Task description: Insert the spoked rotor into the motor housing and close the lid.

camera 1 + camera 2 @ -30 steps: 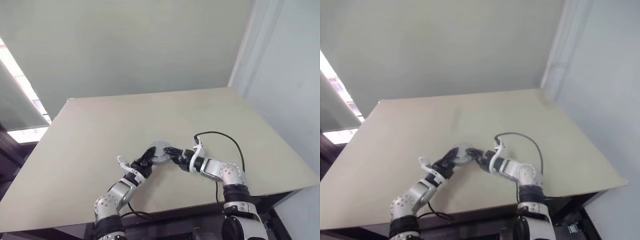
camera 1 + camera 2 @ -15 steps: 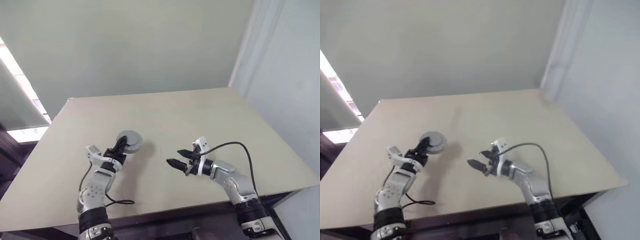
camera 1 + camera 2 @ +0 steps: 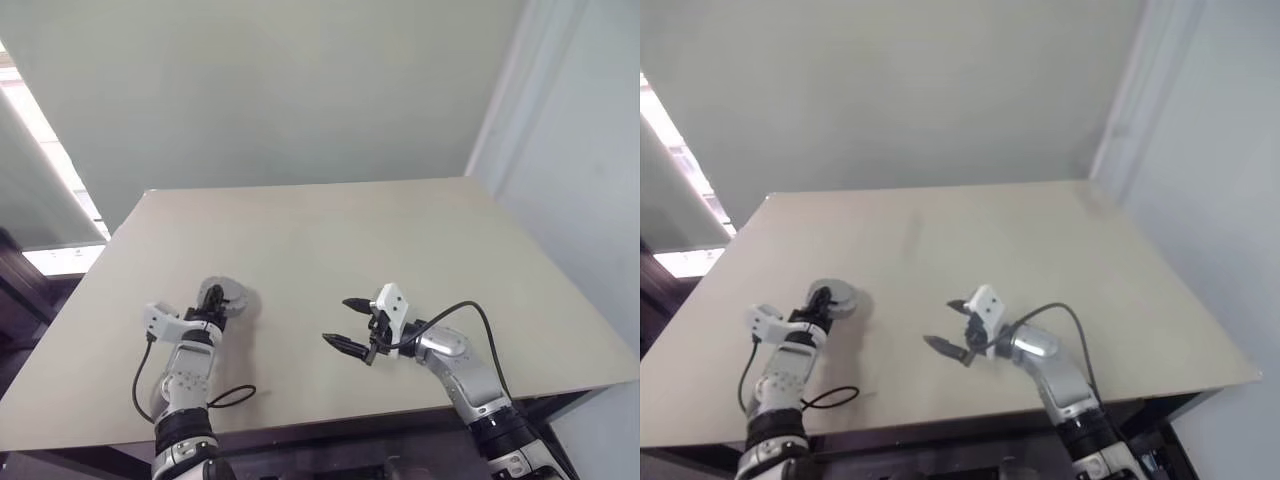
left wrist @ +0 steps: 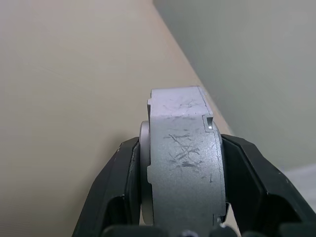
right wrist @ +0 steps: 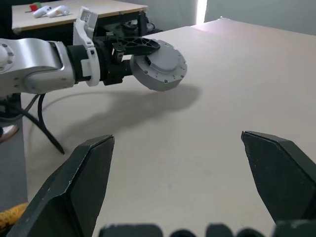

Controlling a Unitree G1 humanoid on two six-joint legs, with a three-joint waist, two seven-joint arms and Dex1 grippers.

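Evidently my left end effector (image 3: 213,298) pinched the closed housing (image 5: 163,64) edge-on, just above the bench (image 3: 330,240) at my left; my right end effector (image 3: 347,322) hung spread, empty. I'd lower it flat, probably fully assembled, before letting go.

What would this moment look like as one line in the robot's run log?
left gripper: shut on round grey motor, held above table | right gripper: open, holds nothing | grippers apart

A bare beige table (image 3: 400,230) stands before a pale green wall (image 3: 280,90).
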